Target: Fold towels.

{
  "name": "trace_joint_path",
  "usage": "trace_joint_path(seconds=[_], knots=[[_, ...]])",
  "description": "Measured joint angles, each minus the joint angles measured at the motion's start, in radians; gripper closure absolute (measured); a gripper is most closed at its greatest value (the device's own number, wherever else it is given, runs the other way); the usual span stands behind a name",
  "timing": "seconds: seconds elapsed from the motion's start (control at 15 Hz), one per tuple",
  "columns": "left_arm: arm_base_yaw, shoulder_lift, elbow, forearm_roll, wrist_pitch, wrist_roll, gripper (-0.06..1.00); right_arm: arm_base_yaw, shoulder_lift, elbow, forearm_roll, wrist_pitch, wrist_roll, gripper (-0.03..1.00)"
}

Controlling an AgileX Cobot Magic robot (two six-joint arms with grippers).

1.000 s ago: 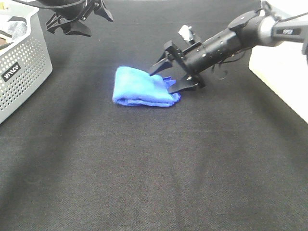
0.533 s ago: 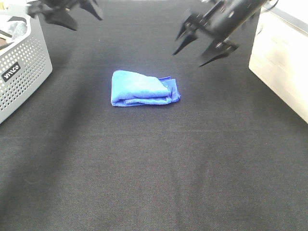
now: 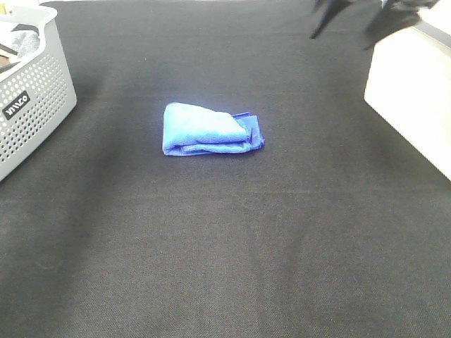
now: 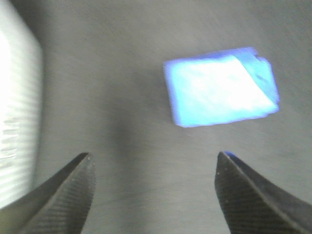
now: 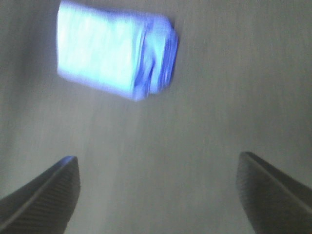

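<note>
The bright blue towel (image 3: 211, 130) lies folded into a small thick rectangle on the black cloth table (image 3: 232, 239), with nothing touching it. My right gripper (image 3: 343, 32) shows only as a dark blur at the far right top edge, well away from the towel. In the right wrist view it (image 5: 158, 195) is open and empty, and the towel (image 5: 114, 53) lies on the table some way off. My left gripper (image 4: 153, 195) is open and empty too, with the towel (image 4: 222, 87) some way off. The high view does not show the left arm.
A perforated grey basket (image 3: 35, 91) holding light cloth stands at the table's left edge, and appears as a pale blur (image 4: 14, 122) in the left wrist view. A white block (image 3: 409, 98) borders the table on the right.
My right gripper has drawn up and back from the towel's right end to the far right corner. My left gripper has left the high view. The towel's folds settled flatter.
</note>
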Motion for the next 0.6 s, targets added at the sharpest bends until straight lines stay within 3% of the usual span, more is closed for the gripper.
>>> trace_joint_path(seconds=[0.27,0.6], knots=[[0.0,-0.348,0.294,0.034,0.001,0.0,0.28,0.001,-0.29,0.316,-0.063,-0.002,0.001,0.15],[0.0,-0.851,0.759,0.035,0.005,0.0,0.28,0.001,-0.711,0.788,-0.094,-0.133,0.001,0.15]])
